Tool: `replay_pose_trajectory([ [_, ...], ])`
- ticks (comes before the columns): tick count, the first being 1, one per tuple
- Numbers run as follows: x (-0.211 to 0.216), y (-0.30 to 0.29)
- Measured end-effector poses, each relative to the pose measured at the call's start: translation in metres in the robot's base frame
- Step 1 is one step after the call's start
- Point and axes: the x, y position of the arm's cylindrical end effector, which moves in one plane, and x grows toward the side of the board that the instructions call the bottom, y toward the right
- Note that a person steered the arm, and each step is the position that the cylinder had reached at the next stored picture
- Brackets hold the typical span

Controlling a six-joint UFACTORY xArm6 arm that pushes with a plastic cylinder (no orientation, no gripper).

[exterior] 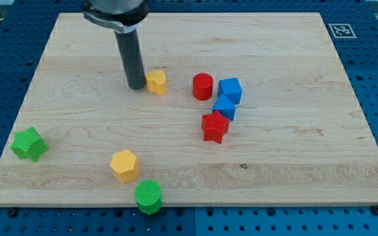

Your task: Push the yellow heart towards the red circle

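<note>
On a wooden worktop (274,164), the arm's dark rod carries no pincer; its tip (136,86) touches the yellow heart (156,82) from the view's left. The red circle (203,86) sits near the heart's right, apart from it.

My tip (136,87) touches the heart (156,82), left of the circle (203,86).

Single high oblique view over board (294,170)
</note>
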Motion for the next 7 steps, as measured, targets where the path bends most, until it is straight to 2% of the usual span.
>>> replay_pose_trajectory([
  [5,0.006,0.027],
  [7,0.006,-0.032],
])
